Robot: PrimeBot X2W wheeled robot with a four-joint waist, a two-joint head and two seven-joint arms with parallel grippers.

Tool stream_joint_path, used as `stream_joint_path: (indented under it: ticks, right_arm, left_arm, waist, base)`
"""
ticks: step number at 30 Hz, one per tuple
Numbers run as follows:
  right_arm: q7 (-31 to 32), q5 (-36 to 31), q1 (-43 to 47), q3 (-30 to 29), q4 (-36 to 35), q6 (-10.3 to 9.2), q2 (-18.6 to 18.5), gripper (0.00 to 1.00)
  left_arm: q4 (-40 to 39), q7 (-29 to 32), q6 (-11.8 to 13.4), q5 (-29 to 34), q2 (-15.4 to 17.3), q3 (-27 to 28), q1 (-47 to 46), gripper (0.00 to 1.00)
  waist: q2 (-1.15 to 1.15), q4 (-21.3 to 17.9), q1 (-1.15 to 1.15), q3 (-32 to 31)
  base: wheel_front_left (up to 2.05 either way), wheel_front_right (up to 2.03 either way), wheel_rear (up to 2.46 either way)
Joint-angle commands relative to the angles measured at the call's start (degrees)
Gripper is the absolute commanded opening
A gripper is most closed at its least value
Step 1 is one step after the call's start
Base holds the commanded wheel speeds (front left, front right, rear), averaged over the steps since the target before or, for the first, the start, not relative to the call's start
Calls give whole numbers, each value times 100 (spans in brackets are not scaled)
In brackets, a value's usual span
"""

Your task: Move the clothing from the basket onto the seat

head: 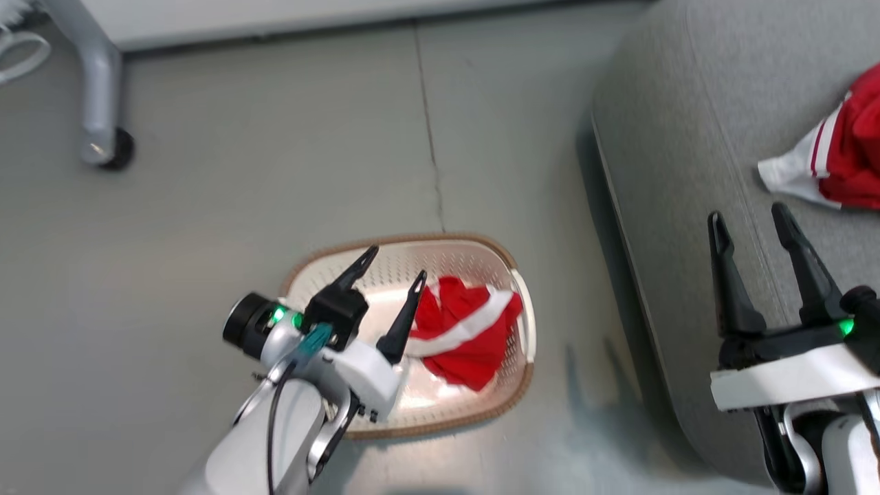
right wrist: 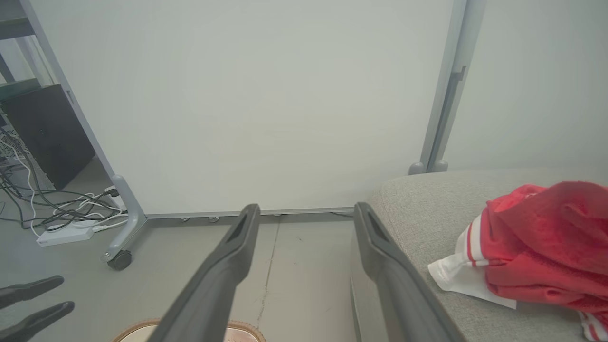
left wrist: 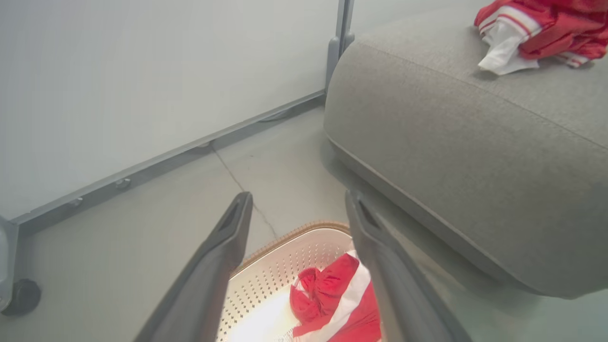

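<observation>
Left gripper (head: 397, 262) hangs above the near-left part of the basket (head: 454, 256). The forearm comes up from below and the wrist is rolled, so the two fingers angle up and a bit to the right. The jaws are spread wide with nothing between them, and they're not touching anything.

Just past its right-hand finger, down in the basket, sits the red garment (head: 467, 330), bunched into a lump. Its broad white band runs diagonally from near that finger's base off toward the sofa-side wall of the basket, so that's roughly the lump's long axis. The basket is an oval sitting on the grey floor (head: 240, 192), with its long side more or less crosswise to where the fingers point.

Right gripper (head: 748, 213) is over the front edge of the sofa (head: 674, 103), fingers pointing straight ahead, also wide open and empty. Ahead of it and off to its right, a second garment (head: 849, 148) lies crumpled on the cushion, well apart from the fingertips. Its white striped trim faces back toward the gripper. Beyond both grippers there's a pale wall panel (right wrist: 266, 104) on a wheeled leg (head: 103, 137).
</observation>
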Motion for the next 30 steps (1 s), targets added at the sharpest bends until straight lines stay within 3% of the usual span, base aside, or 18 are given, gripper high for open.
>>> stream_joint_path:
  ticks: [1, 10, 16, 21, 27, 28, 29, 30]
  right_arm:
    - [-85, 41, -194, 47, -59, 12, -17, 100]
    - [-579, 457, -782, 331, 93, 12, -12, 100]
    - [-963, 822, -1175, 678, 478, 12, -10, 100]
    - [-1157, 1040, -1387, 901, 783, 12, -10, 100]
    - [-1250, 1124, -1469, 956, 965, 12, -12, 100]
    - [-1260, 1128, -1475, 960, 985, 12, -13, 100]
    - [-1268, 1131, -1488, 969, 996, 11, -13, 100]
    - [-1274, 1139, -1506, 976, 1009, 11, -13, 100]
  left_arm:
    - [290, 34, -115, 70, -35, -58, -329, 100]
    - [2145, 498, -672, 125, -277, -302, -1515, 100]
    - [3235, 869, -836, -12, -311, -242, -2028, 100]
    - [3815, 927, -939, 77, -250, -366, -2345, 100]
    - [4265, 874, -982, 69, -314, -426, -2581, 100]
    - [4307, 824, -938, 40, -325, -407, -2625, 48]
    - [4352, 822, -938, 29, -336, -397, -2655, 5]
    - [4403, 829, -941, 18, -338, -401, -2664, 0]
  waist:
    - [0, -511, 0, 830]
    - [0, -1385, 0, 2130]
    - [0, -1968, 0, 2724]
    - [0, -2245, 0, 2997]
    - [0, -2264, 0, 3117]
    - [0, -2264, 0, 3123]
    - [0, -2265, 0, 3126]
    - [0, -2269, 0, 3124]
  base:
    - [0, 0, 0]
    - [0, 0, 0]
    - [0, 0, 0]
    - [0, 0, 0]
    - [0, 0, 0]
    - [0, 0, 0]
    - [0, 0, 0]
    - [0, 0, 0]
